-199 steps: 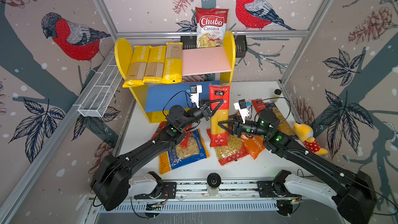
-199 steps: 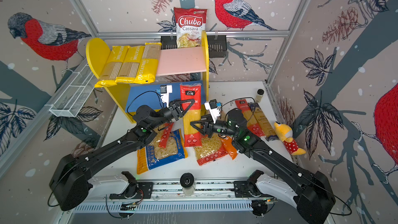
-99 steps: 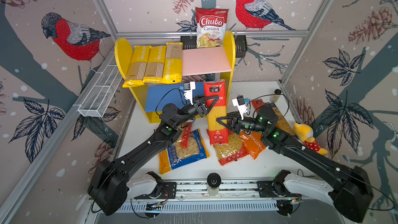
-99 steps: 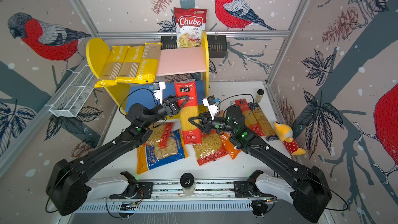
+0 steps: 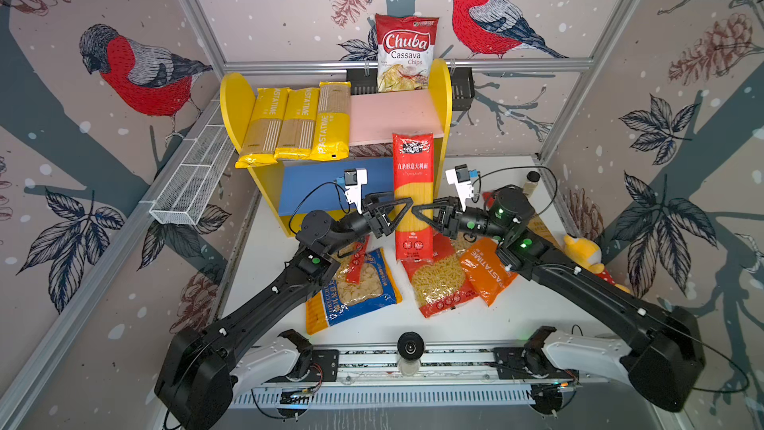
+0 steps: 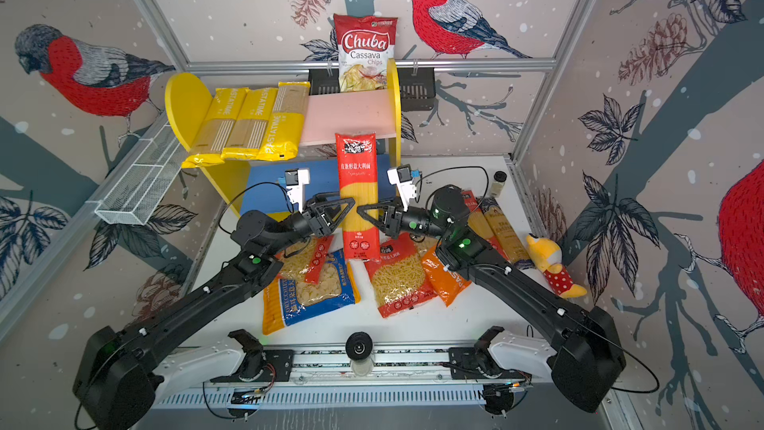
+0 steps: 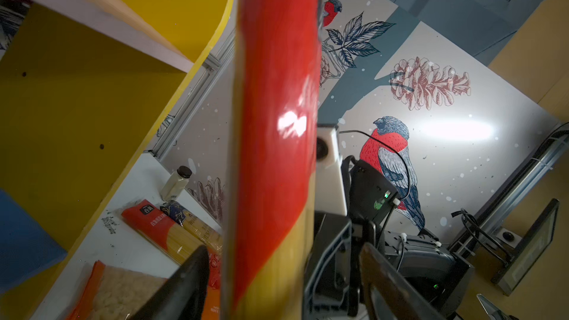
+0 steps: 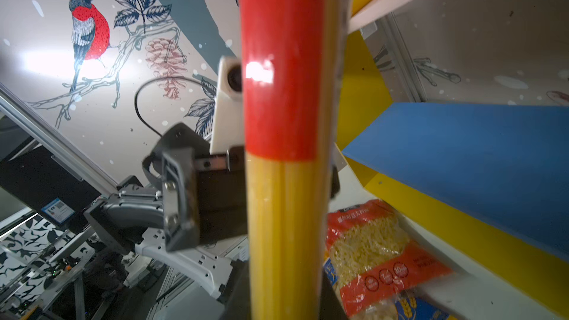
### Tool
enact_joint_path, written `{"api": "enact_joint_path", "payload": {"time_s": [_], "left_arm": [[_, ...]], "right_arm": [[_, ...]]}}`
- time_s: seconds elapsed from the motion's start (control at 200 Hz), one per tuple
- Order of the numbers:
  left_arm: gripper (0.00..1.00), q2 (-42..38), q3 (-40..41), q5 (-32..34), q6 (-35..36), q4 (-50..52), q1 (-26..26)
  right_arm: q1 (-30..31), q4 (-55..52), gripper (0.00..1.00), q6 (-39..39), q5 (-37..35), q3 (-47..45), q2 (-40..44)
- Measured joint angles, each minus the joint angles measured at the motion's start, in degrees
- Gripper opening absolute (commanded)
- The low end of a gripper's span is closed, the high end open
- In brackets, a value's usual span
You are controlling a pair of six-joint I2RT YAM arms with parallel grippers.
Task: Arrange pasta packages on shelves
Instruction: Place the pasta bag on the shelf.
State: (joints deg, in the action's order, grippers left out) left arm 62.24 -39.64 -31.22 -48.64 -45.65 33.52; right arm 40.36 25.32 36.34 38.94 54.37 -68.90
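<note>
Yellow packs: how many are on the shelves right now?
3, side by side on the pink board, its left part: left pack, middle pack, right pack. The blue board is partly hidden.

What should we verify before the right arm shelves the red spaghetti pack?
1. Right gripper shut on red spaghetti pack: ok.
2. Left gripper open: ok.
3. Left fingers out of the pack's way: not ok, they flank it.
4. Free room on pink upper board beside the yellow packs: ok.
5. Gap between pack's top and board's front edge: cannot tell.
</note>
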Motion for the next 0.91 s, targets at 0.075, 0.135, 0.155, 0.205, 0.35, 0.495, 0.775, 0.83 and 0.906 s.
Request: {"api": "enact_joint_path", "payload": {"time_s": [0.075,0.135,0.155,0.205,0.35,0.495,0.775,0.83,0.906], "left_arm": [[0.78,-0.5,2.4,0.0,-0.6,-0.4,0.0],[0.78,-1.1,4.2,0.0,-0.9,-0.8,0.1],[0.78,-1.3,4.8,0.0,-1.1,-0.9,0.2],[0.77,-1.7,5.9,0.2,-1.4,-1.4,0.8],[0.68,-3.8,8.3,0.9,-2.1,-1.8,2.6],[0.64,-5.8,8.5,3.3,-2.0,-1.7,2.6],[0.33,-2.9,6.0,5.7,-2.6,-3.2,2.6],[0.28,-2.7,5.5,5.8,-3.1,-3.5,2.6],[0.24,-3.0,4.8,6.2,-3.9,-3.8,2.6]], "right_arm": [[0.0,-0.2,0.02,0.6,-0.8,3.5,-2.0],[0.0,-0.2,0.02,1.5,-1.5,6.3,-3.7],[0.1,-0.2,0.02,1.5,-1.7,7.2,-4.3],[0.2,-0.1,0.02,1.6,-2.6,9.3,-5.7],[0.5,-0.2,0.02,3.1,-4.1,13.7,-9.2],[0.8,0.0,0.03,4.7,-4.3,14.4,-10.3],[1.4,1.7,0.10,7.6,-4.7,15.5,-11.7],[1.3,2.4,0.13,8.7,-4.7,15.8,-12.0],[1.3,2.9,0.16,9.1,-5.1,16.6,-12.5]]}}
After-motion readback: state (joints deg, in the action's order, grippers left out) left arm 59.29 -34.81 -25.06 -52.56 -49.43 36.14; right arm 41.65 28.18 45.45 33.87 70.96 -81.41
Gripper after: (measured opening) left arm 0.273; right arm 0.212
